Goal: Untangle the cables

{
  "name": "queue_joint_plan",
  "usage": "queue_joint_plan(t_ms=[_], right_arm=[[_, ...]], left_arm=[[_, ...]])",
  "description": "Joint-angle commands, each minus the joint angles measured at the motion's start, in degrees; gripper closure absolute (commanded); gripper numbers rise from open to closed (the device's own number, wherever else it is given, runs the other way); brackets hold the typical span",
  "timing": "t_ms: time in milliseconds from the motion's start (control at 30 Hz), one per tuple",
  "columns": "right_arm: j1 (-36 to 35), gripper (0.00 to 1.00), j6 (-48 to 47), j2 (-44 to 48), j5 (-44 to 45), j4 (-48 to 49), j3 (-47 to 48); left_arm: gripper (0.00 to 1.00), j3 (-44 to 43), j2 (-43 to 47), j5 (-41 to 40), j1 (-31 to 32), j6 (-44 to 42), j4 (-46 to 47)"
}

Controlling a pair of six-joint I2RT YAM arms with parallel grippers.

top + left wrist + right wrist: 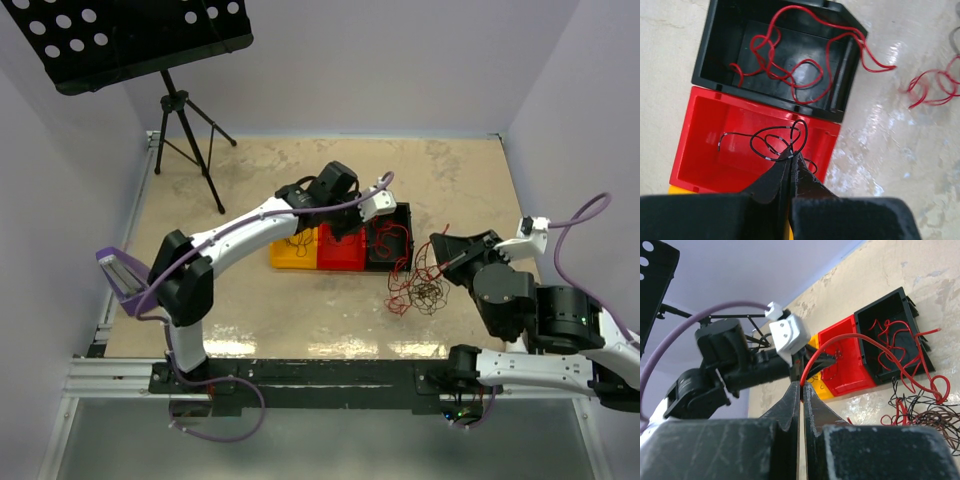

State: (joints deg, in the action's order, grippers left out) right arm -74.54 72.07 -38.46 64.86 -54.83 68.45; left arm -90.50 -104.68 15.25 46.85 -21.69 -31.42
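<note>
Left wrist, grip: my left gripper (791, 156) pinches black cable (740, 134) above red bin (695, 165), mid-frame.
Right wrist, grip: my right gripper (801, 385) nips red cable (840, 335) at centre.
Pile: tangle (927, 422), lower right.
Handling: prob. light, floppy, springy, snags; grab nr free ends.

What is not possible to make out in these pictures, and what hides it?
1. Yellow bin contents: top view, left arm covers part; left wrist view, only a corner shows.
2. Single strands in the tangle: too thin in top view; cut by the edge in right wrist view.
3. Black cable, near end: left wrist view, left pincer gripping it hides it.
4. Red cable, far end, held by right pincer: right wrist view, lost in the tangle.
</note>
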Motion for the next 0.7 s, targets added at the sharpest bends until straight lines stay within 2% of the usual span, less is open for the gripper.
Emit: queue_joint_plan(t_ms=[0,67,100,133,167,233,300,400,533,667], right_arm=[[0.0,1.00,-1.8,0.3,0.0,3.4,0.9],[0.1,1.00,-1.9,0.8,-0.1,3.9,0.6],[0.1,1.00,-2.4,0.9,-0.2,4.3,0.5],[0.1,1.00,-2.5,0.9,-0.3,4.6,0.5],[0.1,1.00,-2.7,0.9,-0.5,4.9,0.5],[0.1,1.00,-3.7,0.8,-0.7,6.3,0.6],[0.1,1.00,-5.1,0.2,-1.2,7.3,1.1],[0.1,1.00,-6.4,-0.9,-1.8,8.5,2.0],[0.0,1.00,-6.9,-2.3,-3.0,10.5,2.6],[0.1,1.00,-8.6,-3.9,-5.9,14.6,2.6]], left_arm=[[1.00,-5.4,-3.0,3.5,-3.9,4.2,4.1],[0.96,-6.3,-4.6,4.5,-5.0,4.0,4.3],[0.85,-6.5,-5.8,5.3,-5.5,4.1,4.3],[0.64,-6.6,-6.5,5.7,-5.9,4.0,4.1],[0.55,-6.2,-6.8,5.0,-6.1,4.1,4.4],[0.46,-4.3,-6.3,3.4,-6.3,4.9,7.0],[0.42,-3.6,-5.6,3.7,-6.4,5.2,7.7],[0.21,-3.5,-3.5,5.8,-6.4,5.7,7.2],[0.19,-3.5,2.1,7.2,-6.5,5.6,5.7],[0.18,-3.0,8.3,11.4,-7.7,2.0,-1.5]])
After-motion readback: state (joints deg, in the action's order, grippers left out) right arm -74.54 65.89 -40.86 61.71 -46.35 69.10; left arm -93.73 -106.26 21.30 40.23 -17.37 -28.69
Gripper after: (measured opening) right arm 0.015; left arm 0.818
